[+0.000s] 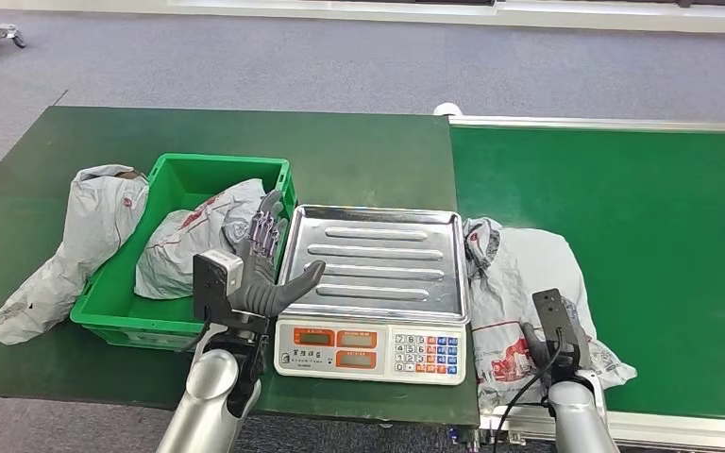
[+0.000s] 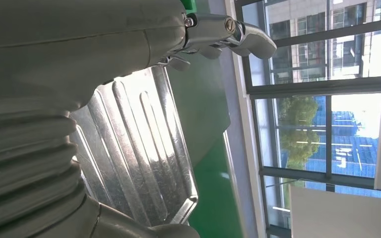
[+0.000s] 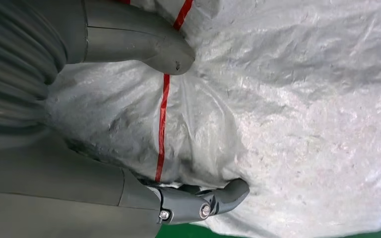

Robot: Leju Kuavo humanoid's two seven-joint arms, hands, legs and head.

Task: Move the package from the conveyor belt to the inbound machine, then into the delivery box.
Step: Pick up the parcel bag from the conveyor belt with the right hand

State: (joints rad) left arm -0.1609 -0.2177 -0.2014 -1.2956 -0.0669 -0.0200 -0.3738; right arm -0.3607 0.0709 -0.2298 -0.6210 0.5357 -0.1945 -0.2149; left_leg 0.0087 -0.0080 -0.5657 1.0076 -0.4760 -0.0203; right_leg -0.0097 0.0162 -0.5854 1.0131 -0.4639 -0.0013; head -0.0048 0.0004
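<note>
Right wrist view: our right hand (image 3: 129, 124) reaches for the grey package (image 3: 287, 114) on the conveyor belt (image 1: 661, 236); left hand (image 1: 262, 269) spread. Next, we lift it left onto the scale tray (image 1: 378, 260).

We see the crumpled grey plastic mailer package with red printing (image 1: 519, 293) lying flat on the green conveyor belt (image 1: 661, 245), at its near left edge, just beside the right side of the scale. The inbound machine is a white electronic scale with a ribbed steel tray (image 1: 382, 260) and orange displays, on the dark green table. Left of it, touching, sits the green plastic delivery box (image 1: 175, 175), holding another grey mailer bag (image 1: 189, 241).
</note>
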